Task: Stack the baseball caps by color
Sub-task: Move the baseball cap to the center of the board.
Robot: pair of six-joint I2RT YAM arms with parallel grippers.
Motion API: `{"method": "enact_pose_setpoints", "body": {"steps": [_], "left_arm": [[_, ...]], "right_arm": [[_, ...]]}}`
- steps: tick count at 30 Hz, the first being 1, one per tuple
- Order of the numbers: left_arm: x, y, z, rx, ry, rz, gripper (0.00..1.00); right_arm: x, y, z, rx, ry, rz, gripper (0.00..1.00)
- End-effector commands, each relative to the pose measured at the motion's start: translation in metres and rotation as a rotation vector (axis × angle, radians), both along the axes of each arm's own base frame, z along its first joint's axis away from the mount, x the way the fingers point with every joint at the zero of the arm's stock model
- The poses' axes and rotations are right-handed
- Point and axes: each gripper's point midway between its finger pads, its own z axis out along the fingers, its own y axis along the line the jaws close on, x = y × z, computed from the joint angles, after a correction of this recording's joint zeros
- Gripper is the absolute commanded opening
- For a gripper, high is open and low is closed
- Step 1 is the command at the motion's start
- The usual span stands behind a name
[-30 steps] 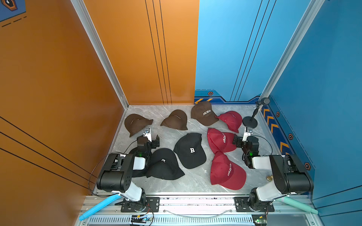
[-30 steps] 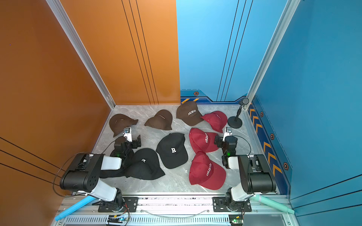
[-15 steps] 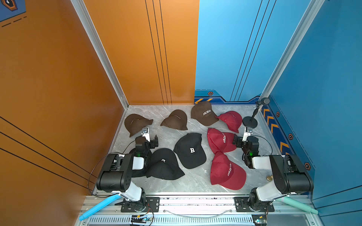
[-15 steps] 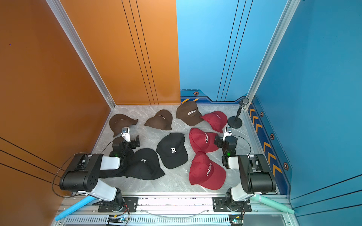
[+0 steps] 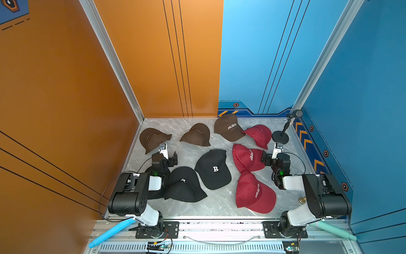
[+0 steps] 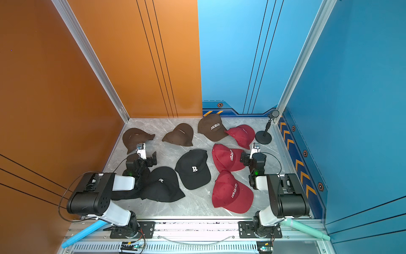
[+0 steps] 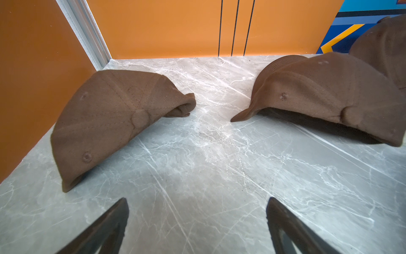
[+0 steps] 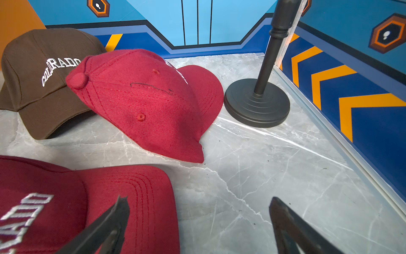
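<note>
Low over floor (image 7: 197, 154): L end effector (image 7: 197, 199), R end effector (image 8: 198, 198) wide open, empty.

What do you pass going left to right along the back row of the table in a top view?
In a top view: brown cap by the orange wall → second brown cap → brown COLORADO cap → red cap → microphone stand.

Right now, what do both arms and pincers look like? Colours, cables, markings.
The left arm and right arm have black joint housings and white links, each with a green light and a black cable looping beside it. A light-blue handle sticks out at the left base, a teal handle at the right. The left pincer and right pincer have dark, pointed fingers with triangular cut-outs.
</note>
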Motion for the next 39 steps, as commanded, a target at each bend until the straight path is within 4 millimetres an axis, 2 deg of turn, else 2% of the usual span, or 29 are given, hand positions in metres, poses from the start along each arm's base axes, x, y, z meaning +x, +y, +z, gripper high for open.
{"method": "enact_pose_setpoints", "body": {"steps": [1,2,4,6,10,12,14,16,18,20,23,27,28,29,33,36,37,38,39], "left_arm": [[0.004,-0.001,0.004,-0.007,-0.008,0.000,0.98],[0.003,0.006,0.010,0.014,-0.022,0.053,0.98],[-0.004,0.014,0.029,0.035,-0.044,0.122,0.98],[-0.013,0.019,0.053,0.071,-0.062,0.194,0.98],[-0.014,0.002,0.105,0.115,-0.029,0.166,0.98],[-0.015,-0.016,0.135,0.135,-0.045,0.121,0.98],[-0.018,-0.037,0.156,0.128,-0.056,0.047,0.97],[-0.022,-0.065,0.169,0.089,-0.032,-0.072,0.98],[-0.030,-0.106,0.176,0.033,0.011,-0.251,0.98],[-0.044,-0.149,0.177,0.002,0.047,-0.400,0.98],[-0.069,-0.217,0.168,-0.035,0.128,-0.613,0.98],[-0.116,-0.294,0.129,-0.022,0.315,-0.852,0.98],[-0.125,-0.310,0.131,-0.030,0.332,-0.903,0.98],[-0.136,-0.324,0.122,-0.039,0.378,-0.950,0.98],[-0.172,-0.362,0.087,-0.122,0.558,-1.063,0.97],[-0.185,-0.378,0.069,-0.213,0.645,-1.086,0.98],[-0.186,-0.381,0.066,-0.246,0.660,-1.082,0.98],[-0.185,-0.390,0.071,-0.300,0.644,-1.100,0.98],[-0.189,-0.391,0.061,-0.337,0.676,-1.103,0.98]], "right_arm": [[0.004,-0.006,0.013,-0.034,-0.019,-0.053,1.00],[0.002,-0.006,0.020,-0.044,-0.008,-0.063,1.00],[-0.004,-0.012,0.047,-0.059,0.004,-0.103,1.00],[-0.011,-0.017,0.087,-0.079,-0.041,-0.140,1.00],[-0.026,-0.017,0.149,-0.022,-0.051,-0.156,1.00],[-0.032,-0.003,0.167,0.029,-0.048,-0.114,1.00],[-0.040,0.012,0.177,0.010,-0.025,-0.072,1.00],[-0.050,0.022,0.183,-0.036,0.005,-0.057,1.00],[-0.061,0.029,0.189,-0.069,0.036,-0.044,1.00],[-0.070,0.034,0.195,-0.082,0.054,-0.026,1.00],[-0.081,0.039,0.209,-0.088,0.063,-0.006,1.00],[-0.087,0.042,0.226,-0.104,0.085,0.026,1.00],[-0.088,0.042,0.227,-0.112,0.095,0.030,1.00],[-0.089,0.042,0.227,-0.122,0.106,0.035,1.00],[-0.088,0.041,0.219,-0.146,0.142,0.040,1.00],[-0.087,0.041,0.213,-0.148,0.158,0.041,1.00],[-0.087,0.041,0.213,-0.143,0.160,0.046,1.00],[-0.087,0.042,0.212,-0.136,0.163,0.054,1.00],[-0.087,0.043,0.211,-0.123,0.167,0.067,1.00]]}}
